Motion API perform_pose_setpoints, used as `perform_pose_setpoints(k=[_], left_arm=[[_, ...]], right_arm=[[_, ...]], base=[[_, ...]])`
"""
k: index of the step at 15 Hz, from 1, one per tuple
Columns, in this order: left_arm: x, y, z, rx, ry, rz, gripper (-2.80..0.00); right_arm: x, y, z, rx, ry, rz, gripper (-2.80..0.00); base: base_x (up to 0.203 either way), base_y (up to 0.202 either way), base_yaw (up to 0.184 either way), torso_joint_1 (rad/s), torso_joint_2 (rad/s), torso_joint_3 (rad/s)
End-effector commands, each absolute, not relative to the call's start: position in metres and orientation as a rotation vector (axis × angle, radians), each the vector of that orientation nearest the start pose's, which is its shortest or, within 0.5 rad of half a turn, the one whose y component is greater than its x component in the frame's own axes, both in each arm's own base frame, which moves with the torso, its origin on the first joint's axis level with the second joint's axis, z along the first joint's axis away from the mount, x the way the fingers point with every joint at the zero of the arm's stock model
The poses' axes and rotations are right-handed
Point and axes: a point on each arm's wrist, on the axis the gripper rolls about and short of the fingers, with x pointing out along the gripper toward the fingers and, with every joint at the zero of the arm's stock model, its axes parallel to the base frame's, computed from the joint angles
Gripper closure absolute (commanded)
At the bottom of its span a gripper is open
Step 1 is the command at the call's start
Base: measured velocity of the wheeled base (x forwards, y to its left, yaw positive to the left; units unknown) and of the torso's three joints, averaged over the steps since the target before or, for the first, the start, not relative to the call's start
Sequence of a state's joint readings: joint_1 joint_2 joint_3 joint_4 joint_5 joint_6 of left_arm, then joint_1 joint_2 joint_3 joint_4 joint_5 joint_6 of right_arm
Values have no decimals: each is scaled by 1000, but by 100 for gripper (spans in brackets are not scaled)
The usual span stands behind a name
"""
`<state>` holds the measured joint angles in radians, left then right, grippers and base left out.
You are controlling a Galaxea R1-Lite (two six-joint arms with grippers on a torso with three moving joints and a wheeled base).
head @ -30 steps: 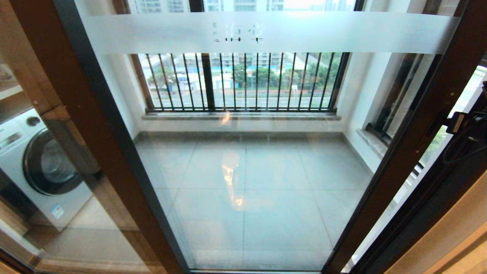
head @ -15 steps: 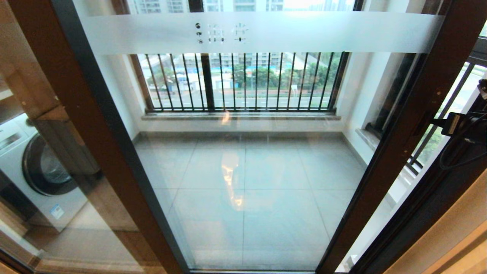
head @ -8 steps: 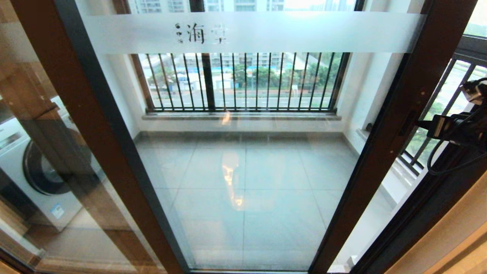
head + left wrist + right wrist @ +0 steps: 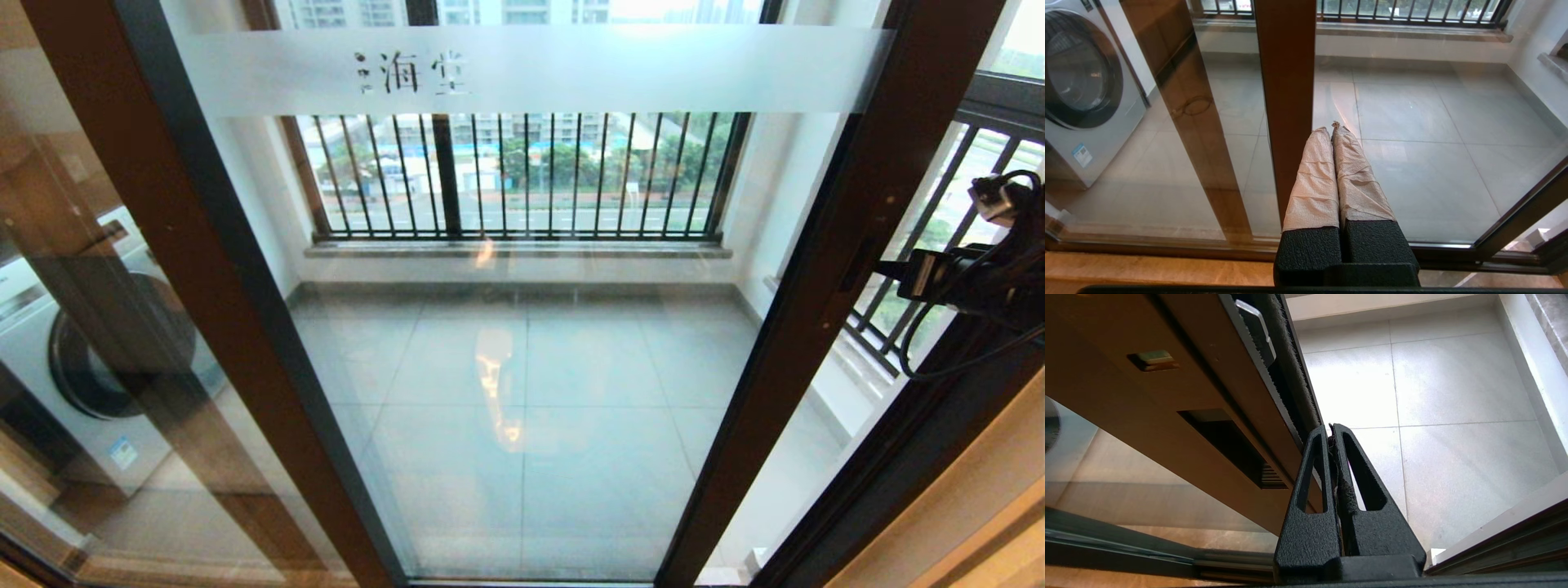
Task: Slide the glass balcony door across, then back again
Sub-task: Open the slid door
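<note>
The glass balcony door (image 4: 531,367) fills the head view, with a frosted band (image 4: 653,69) bearing Chinese characters near its top. Its brown right stile (image 4: 824,269) carries a small dark lock plate (image 4: 853,265). My right gripper (image 4: 1331,430) is shut on nothing and sits against the open edge of that stile (image 4: 1167,388), just past the recessed lock slot (image 4: 1229,445). The right arm (image 4: 971,278) reaches in from the right. My left gripper (image 4: 1331,127), its fingers wrapped in tape, is shut on nothing, low in front of the glass beside a brown stile (image 4: 1286,81).
A washing machine (image 4: 90,359) stands behind the glass at the left. Black barred railing windows (image 4: 522,175) line the balcony's far wall and right side. The fixed dark frame (image 4: 914,457) runs down the right. Between it and the door's stile shows an open gap onto the tiled floor (image 4: 1453,396).
The door has slid to the left and the gap at its right edge has widened. My right arm has followed the stile leftward. Both grippers stay shut.
</note>
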<state>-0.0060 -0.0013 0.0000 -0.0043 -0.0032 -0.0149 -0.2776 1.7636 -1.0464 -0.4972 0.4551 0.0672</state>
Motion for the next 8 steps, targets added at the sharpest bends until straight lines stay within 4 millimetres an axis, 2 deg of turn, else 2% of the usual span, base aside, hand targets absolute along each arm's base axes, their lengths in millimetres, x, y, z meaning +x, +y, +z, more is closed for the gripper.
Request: perform_pose_setpoints(k=[1, 8], left_arm=[[-23, 0, 76, -15, -5, -9, 0], [-23, 0, 76, -15, -5, -9, 0]], right_arm=[[328, -76, 214, 148, 214, 195, 0], [329, -47, 212, 147, 210, 244, 0]], base=[[0, 0, 0, 0, 0, 0], [0, 0, 0, 0, 0, 0]])
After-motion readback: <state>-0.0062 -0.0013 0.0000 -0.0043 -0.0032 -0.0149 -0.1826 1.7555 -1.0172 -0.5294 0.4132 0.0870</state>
